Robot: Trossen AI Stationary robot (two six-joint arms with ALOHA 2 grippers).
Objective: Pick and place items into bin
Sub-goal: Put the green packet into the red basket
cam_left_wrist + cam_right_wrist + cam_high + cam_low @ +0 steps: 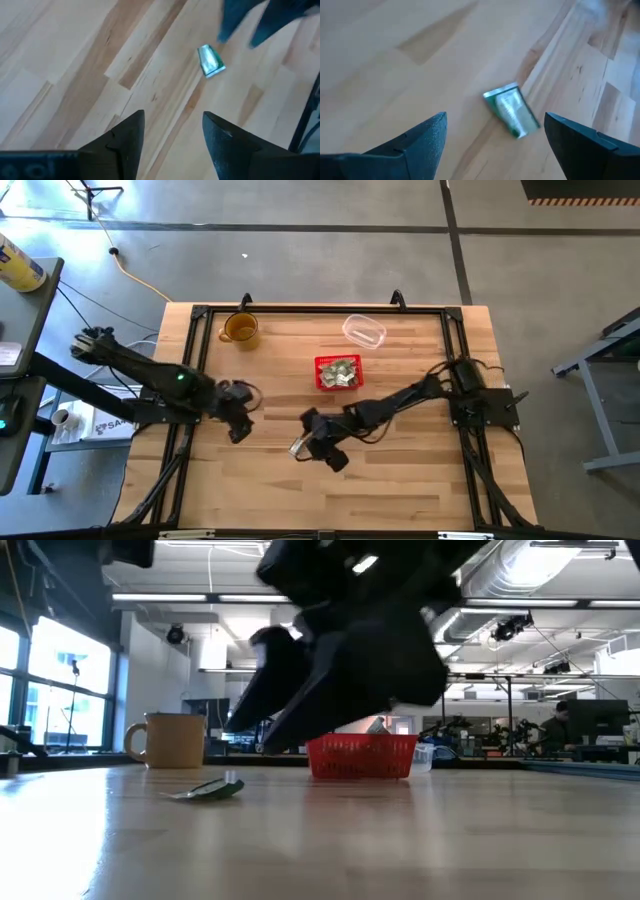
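Observation:
One small green-and-silver foil packet lies flat and loose on the wooden table, near its middle (299, 446) (208, 789) (210, 61). My right gripper (495, 145) (318, 442) hovers just above it, open wide, fingers standing on either side without touching. My left gripper (172, 137) (238, 425) is open and waits to the packet's left, above bare wood. The red basket (339, 372) (362, 756) stands farther back, with several foil packets inside.
An amber mug (240, 329) (172, 740) stands at the far left of the table. A clear plastic container (364, 331) sits behind the basket. Black frame rails (320, 308) edge the table top. Bare wood spreads along the near side (330, 500).

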